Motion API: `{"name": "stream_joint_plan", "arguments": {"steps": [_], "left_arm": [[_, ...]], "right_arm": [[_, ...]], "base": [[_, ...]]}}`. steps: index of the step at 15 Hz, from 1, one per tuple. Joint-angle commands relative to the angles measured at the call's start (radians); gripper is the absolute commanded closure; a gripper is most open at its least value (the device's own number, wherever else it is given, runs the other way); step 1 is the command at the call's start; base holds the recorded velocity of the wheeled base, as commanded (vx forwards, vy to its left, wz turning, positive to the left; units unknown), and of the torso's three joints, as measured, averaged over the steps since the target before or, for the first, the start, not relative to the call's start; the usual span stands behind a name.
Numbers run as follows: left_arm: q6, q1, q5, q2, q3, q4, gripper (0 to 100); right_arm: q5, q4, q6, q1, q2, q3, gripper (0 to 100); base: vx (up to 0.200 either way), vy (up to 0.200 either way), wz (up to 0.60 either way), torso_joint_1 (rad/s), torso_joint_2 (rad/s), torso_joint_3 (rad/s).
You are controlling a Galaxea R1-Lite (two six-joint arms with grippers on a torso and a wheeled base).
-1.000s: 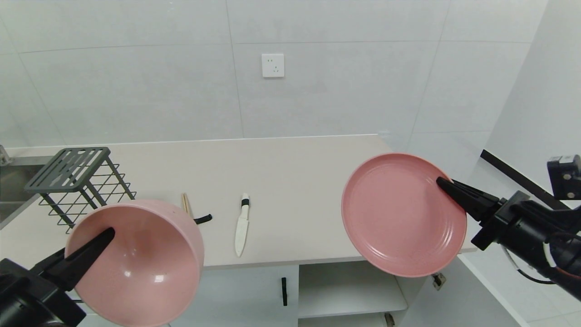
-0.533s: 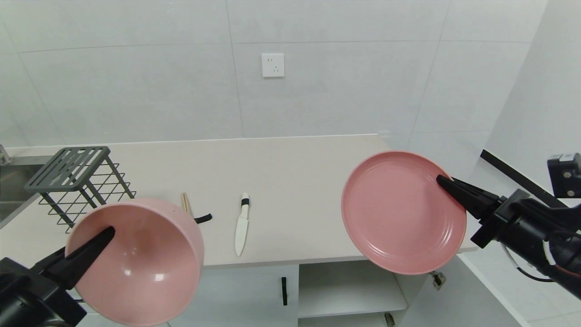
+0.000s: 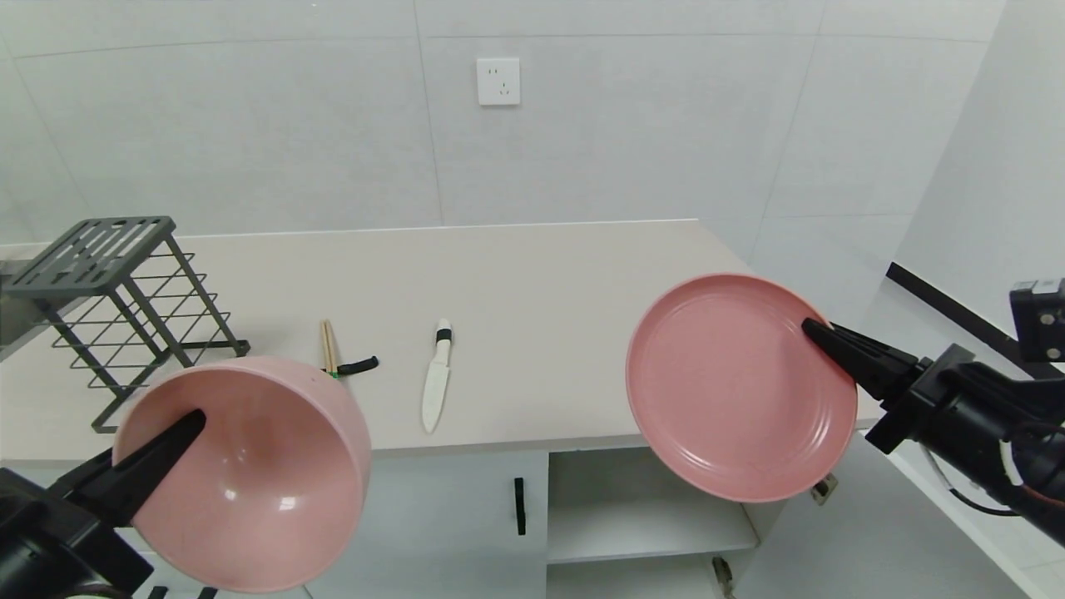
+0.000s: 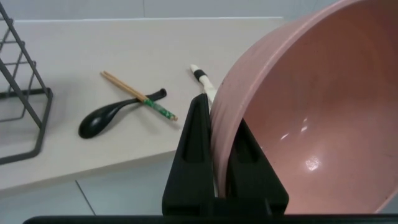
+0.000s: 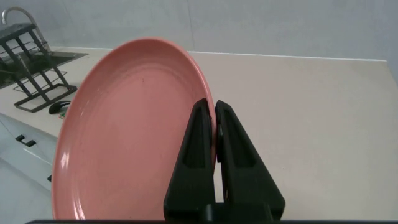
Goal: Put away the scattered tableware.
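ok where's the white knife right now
Head view: the white knife lies on the counter near its front edge, right of the chopsticks and black spoon.

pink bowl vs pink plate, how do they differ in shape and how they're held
The pink bowl is deep and rounded; the pink plate is shallow, with ringed ridges. The bowl is held by the left gripper, the plate by the right gripper. Both are pink, tipped up on edge, clamped at the rim, off the counter.
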Motion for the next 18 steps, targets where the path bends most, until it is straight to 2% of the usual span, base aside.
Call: {"name": "stream_joint_plan", "arguments": {"steps": [1,6,11,15,18], "left_arm": [[0.0,-0.002,0.0,0.002,0.003,-0.002,100],[0.001,-0.003,0.0,0.002,0.007,-0.002,100],[0.001,-0.005,0.0,0.002,0.009,0.0,100],[0.001,-0.005,-0.001,0.002,0.009,0.0,100],[0.001,-0.006,-0.001,0.003,0.009,0.0,100]], "right_arm": [[0.0,-0.002,-0.001,0.012,-0.011,0.0,100],[0.0,-0.002,-0.047,0.04,-0.022,0.017,100],[0.0,-0.002,-0.052,0.04,-0.022,0.02,100],[0.0,-0.002,-0.05,0.041,-0.022,0.023,100],[0.0,-0.002,-0.05,0.041,-0.02,0.023,100]], "base": [[0.0,0.0,0.0,-0.266,0.55,0.246],[0.0,0.0,0.0,-0.137,0.27,0.133],[-0.2,0.0,0.0,-0.129,0.25,0.121],[0.0,0.0,0.0,0.0,0.0,0.0],[0.0,0.0,-0.6,0.007,0.01,0.001]]}}
